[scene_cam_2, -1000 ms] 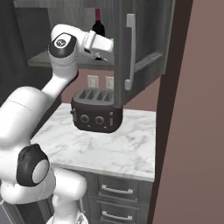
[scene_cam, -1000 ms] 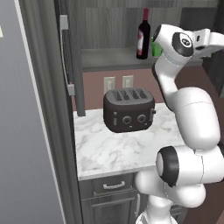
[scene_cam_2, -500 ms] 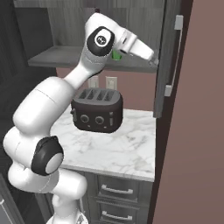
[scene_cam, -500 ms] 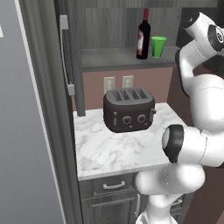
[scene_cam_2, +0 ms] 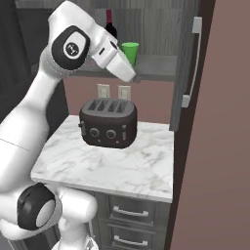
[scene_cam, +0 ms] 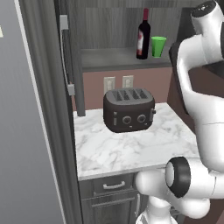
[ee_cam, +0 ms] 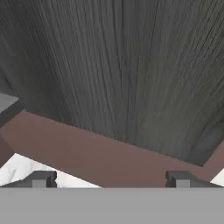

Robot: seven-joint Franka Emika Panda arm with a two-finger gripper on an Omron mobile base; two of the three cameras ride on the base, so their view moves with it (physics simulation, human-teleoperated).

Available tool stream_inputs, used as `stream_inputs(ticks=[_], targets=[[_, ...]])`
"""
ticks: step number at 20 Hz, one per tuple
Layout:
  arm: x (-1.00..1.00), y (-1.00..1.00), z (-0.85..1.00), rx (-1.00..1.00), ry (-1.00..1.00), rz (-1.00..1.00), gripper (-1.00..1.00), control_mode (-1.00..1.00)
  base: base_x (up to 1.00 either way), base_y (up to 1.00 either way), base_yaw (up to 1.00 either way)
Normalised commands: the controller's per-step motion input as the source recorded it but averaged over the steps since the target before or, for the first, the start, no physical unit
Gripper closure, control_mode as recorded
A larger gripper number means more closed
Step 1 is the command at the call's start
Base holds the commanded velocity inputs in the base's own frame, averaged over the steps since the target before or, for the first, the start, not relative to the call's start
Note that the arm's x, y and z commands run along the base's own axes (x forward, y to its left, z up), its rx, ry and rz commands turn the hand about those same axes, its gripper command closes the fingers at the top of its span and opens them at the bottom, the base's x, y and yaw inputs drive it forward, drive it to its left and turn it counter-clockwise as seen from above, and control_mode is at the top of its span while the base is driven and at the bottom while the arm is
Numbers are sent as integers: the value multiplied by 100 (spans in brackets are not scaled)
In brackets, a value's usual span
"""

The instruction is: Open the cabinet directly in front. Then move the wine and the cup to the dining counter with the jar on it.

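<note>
Left base view: the cabinet (scene_cam: 65, 65) stands open, the wine (scene_cam: 143, 35) just left of the cup (scene_cam: 158, 46) on its shelf, above the toaster (scene_cam: 129, 109).

Right base view: bare marble surface (scene_cam_2: 122, 168) lies before the toaster.

Hand view: the claw (ee_cam: 109, 178) is spread wide, empty, facing dark wood grain.

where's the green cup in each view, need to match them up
Left base view: cup on the open cabinet shelf, upper right of centre, just right of the wine.
Right base view: cup on the same shelf, top centre, right of the wine.
Hand view: not in it.
Shared landmark: the black toaster below the shelf.
</note>
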Motion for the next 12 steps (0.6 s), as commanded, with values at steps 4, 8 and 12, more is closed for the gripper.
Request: stream_inputs(ticks=[4, 8, 12], targets=[[-33, 90, -15, 17, -1, 27, -100, -100, 0, 0, 0], [-22, 32, -5, 11, -6, 37, -100, -100, 0, 0, 0], [-8, 7, 7, 0, -6, 37, -100, -100, 0, 0, 0]])
